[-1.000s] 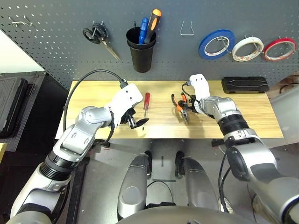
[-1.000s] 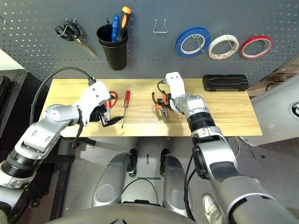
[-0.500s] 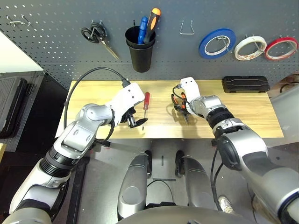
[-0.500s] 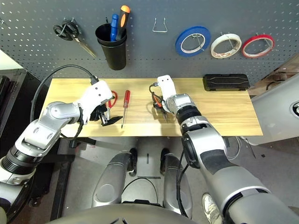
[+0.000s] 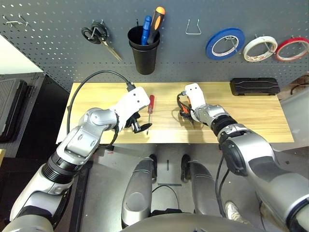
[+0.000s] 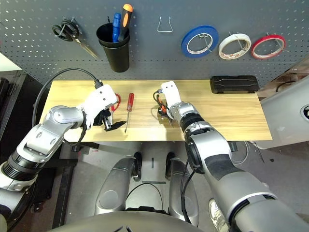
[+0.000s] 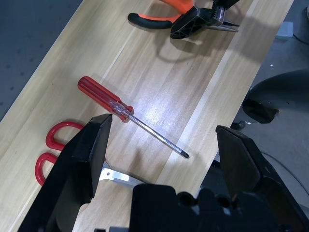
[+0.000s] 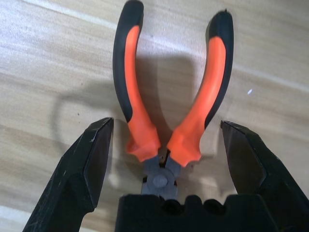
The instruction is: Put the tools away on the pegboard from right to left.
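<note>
Orange-and-black pliers [image 8: 159, 181] lie on the wooden worktop [image 5: 217, 130], between the right gripper's [image 8: 166, 145] fingers, which stand open. The left gripper's [image 7: 164, 123] fingers are also open, above the worktop near the red-handled screwdriver [image 7: 108, 100] and red-handled scissors [image 7: 112, 175]. On the dark grey pegboard [image 5: 178, 53], the white tape roll [image 5: 248, 53] hangs between the blue tape roll [image 5: 211, 48] and the red tape roll [image 5: 281, 53]; black-handled scissors [image 5: 100, 36] hang left of the black cup [image 5: 145, 60].
</note>
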